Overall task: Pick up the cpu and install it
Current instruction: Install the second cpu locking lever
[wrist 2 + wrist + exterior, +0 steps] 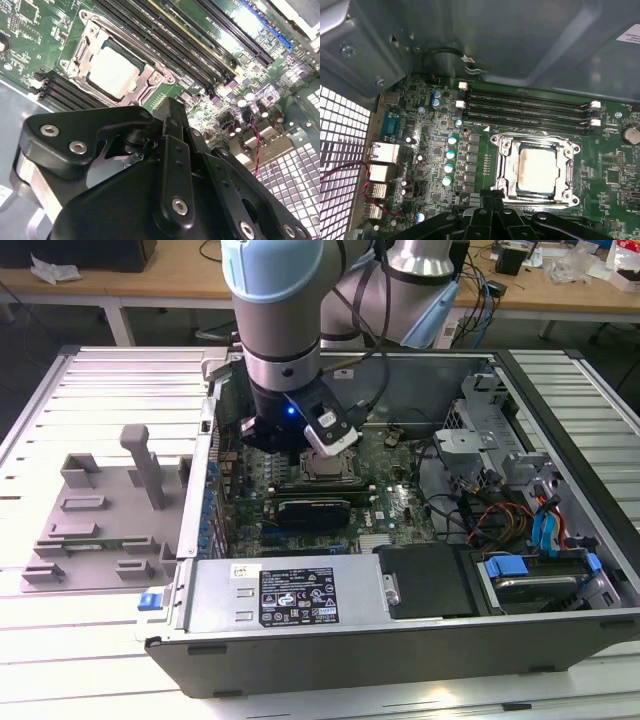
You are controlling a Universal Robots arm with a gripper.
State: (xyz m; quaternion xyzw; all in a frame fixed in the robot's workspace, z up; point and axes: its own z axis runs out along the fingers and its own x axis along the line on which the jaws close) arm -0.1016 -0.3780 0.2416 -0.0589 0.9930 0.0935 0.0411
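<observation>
The cpu (pixel 536 170), a small square chip with a pale silvery top, lies flat inside the metal socket frame (pixel 506 165) on the green motherboard (pixel 435 165). It also appears in the second wrist view (pixel 112 72) and in the exterior view (pixel 322 469). My gripper (pixel 300 445) hangs inside the open computer case, just above the socket and slightly to the exterior view's left of it. Its black body (pixel 165 170) shows in both wrist views (pixel 490 222), close to the socket's edge. Nothing is seen held in it.
Black memory slots (pixel 530 107) run beside the socket. Case walls (pixel 520 45) and a perforated back panel (pixel 340 150) close in around it. The power supply (pixel 290 590), drive cage (pixel 530 575) and loose cables (pixel 480 510) fill the case. A grey fixture (pixel 100 510) stands at the exterior view's left.
</observation>
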